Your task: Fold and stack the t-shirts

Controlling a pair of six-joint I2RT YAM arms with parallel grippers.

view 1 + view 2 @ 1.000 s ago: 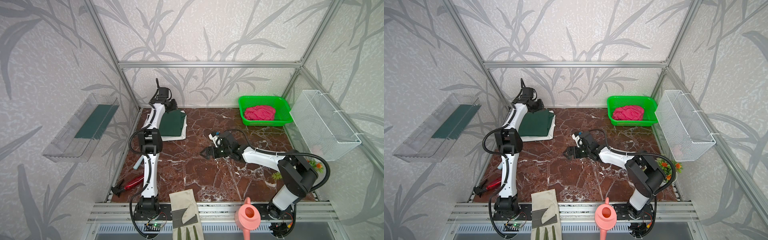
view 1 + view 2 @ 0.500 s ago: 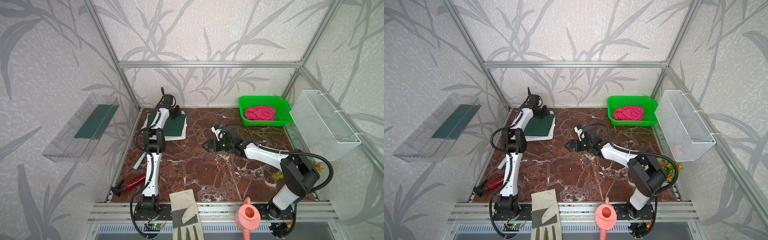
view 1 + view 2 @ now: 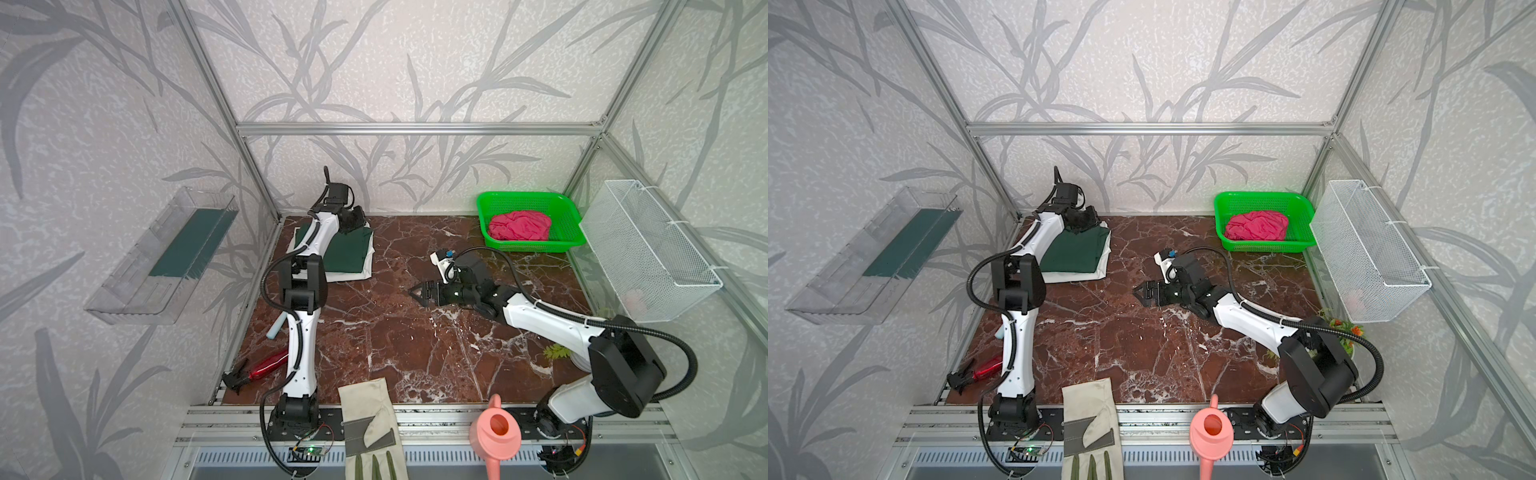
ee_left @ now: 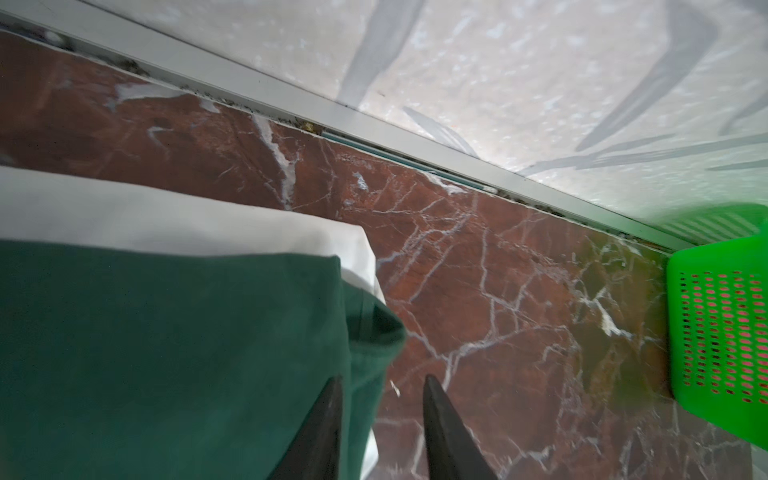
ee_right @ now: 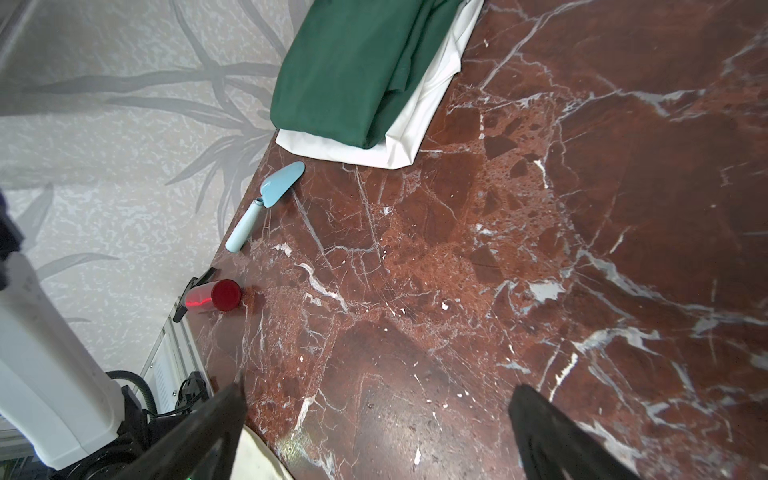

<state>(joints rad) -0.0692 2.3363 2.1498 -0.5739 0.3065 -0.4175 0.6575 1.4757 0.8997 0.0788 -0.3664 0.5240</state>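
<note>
at the far left of the desk (image 3: pixel 395 345) a folded dark green t-shirt (image 3: pixel 349 253) lies on top of a folded white t-shirt (image 3: pixel 353 275), whose edges show around it. the left fingers (image 4: pixel 324 424) hang over the green shirt's far corner, parted by a narrow gap, with the cloth's edge and bare marble showing between them, not closed on it. mid-desk, the right fingers (image 5: pixel 548 428) are spread wide above bare marble, holding nothing. at the far right a crumpled pink-red t-shirt (image 3: pixel 519 224) sits in a green basket (image 3: pixel 519 195).
</note>
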